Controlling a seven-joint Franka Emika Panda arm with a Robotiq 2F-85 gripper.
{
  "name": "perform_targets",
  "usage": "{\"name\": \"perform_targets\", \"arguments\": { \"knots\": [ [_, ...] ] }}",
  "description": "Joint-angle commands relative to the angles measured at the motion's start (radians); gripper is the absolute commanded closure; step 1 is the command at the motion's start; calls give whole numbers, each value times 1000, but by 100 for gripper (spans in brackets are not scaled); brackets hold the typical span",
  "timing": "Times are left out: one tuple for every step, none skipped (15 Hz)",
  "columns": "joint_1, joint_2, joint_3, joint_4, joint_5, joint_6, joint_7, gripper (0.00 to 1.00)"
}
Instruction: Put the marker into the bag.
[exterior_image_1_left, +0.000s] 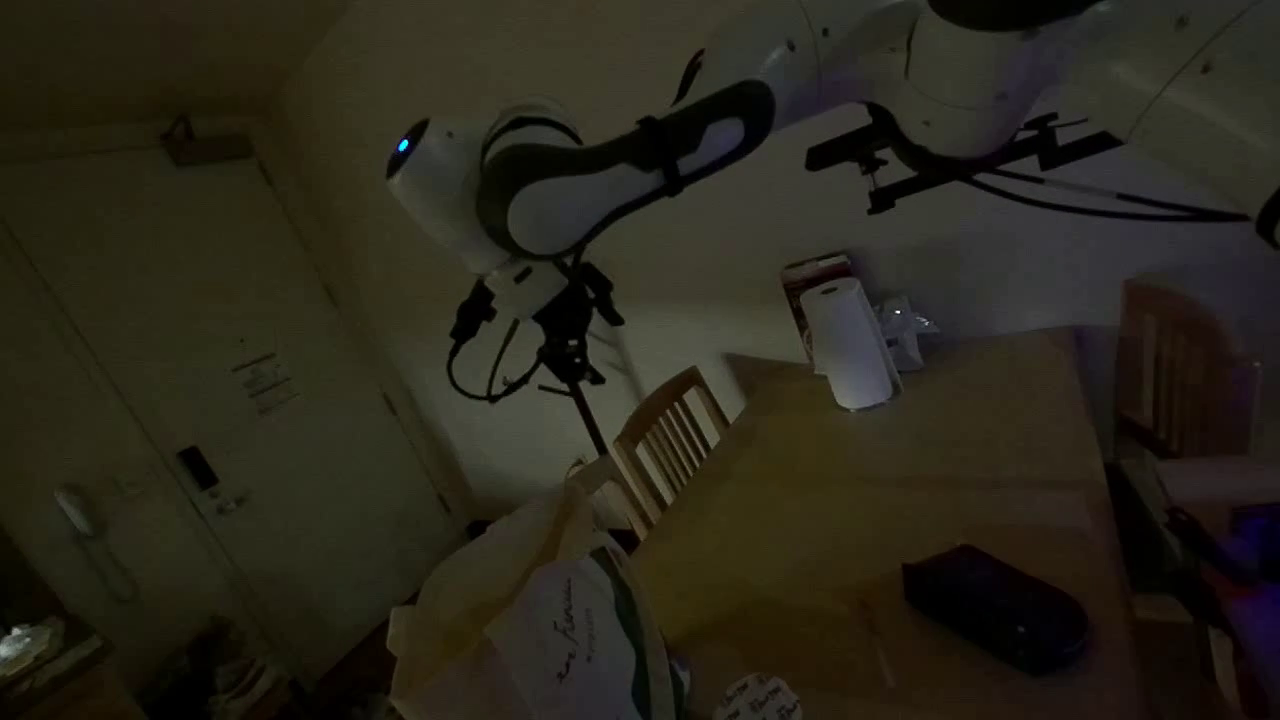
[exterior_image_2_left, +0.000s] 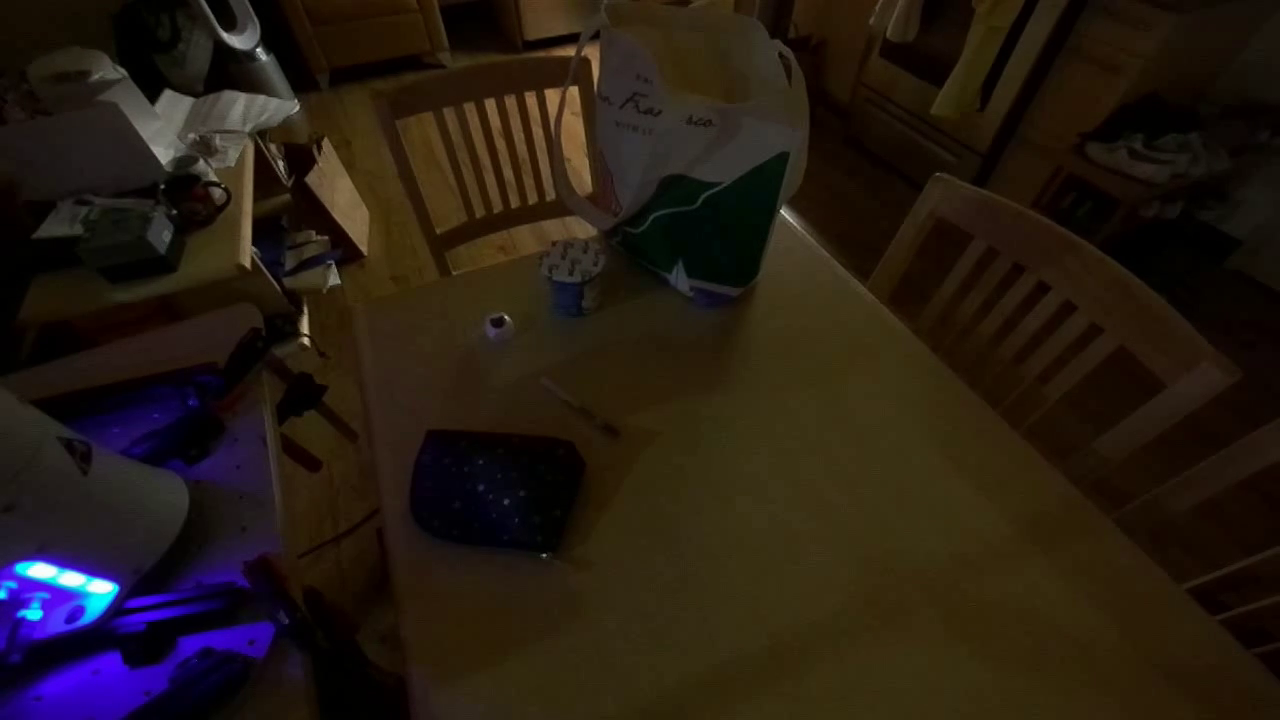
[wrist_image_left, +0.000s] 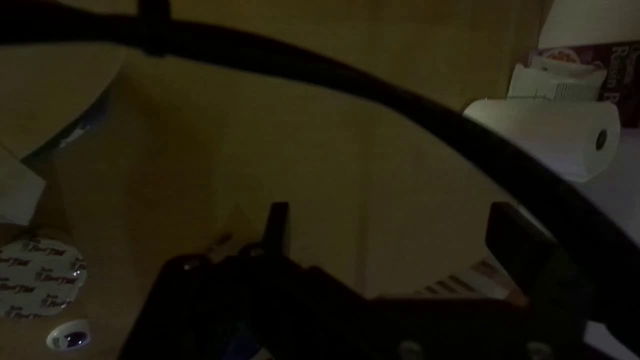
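Note:
The marker (exterior_image_2_left: 580, 407) is a thin light stick with a darker end, lying on the wooden table beside the dark pouch. It shows faintly in an exterior view (exterior_image_1_left: 882, 645). In the wrist view a small dark end (wrist_image_left: 218, 242), seemingly the marker's, shows beside the left finger; the rest is hidden. The bag (exterior_image_2_left: 700, 190) is white with green print and stands upright, open at the top, at the table's corner. It also shows in an exterior view (exterior_image_1_left: 575, 640) and in the wrist view (wrist_image_left: 55, 100). My gripper (wrist_image_left: 387, 215) is open and empty, high above the table (exterior_image_1_left: 590, 345).
A dark dotted pouch (exterior_image_2_left: 497, 490) lies near the table edge. A cup with a printed lid (exterior_image_2_left: 573, 275) and a small white round item (exterior_image_2_left: 498, 325) stand near the bag. A paper towel roll (exterior_image_1_left: 850, 345) and a box (exterior_image_1_left: 815, 268) stand at the table's far end. Chairs (exterior_image_2_left: 1060, 310) surround it.

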Motion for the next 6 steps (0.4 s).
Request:
{"name": "perform_targets", "arguments": {
  "knots": [
    [8,88,40,118,45,-138,0,0],
    [-4,104,44,127,63,-154,0,0],
    [-20,119,55,136,84,-159,0,0],
    [-42,134,71,133,103,-151,0,0],
    [-56,147,72,141,125,-131,0,0],
    [-29,100,18,98,84,-123,0,0]
  ]
}}
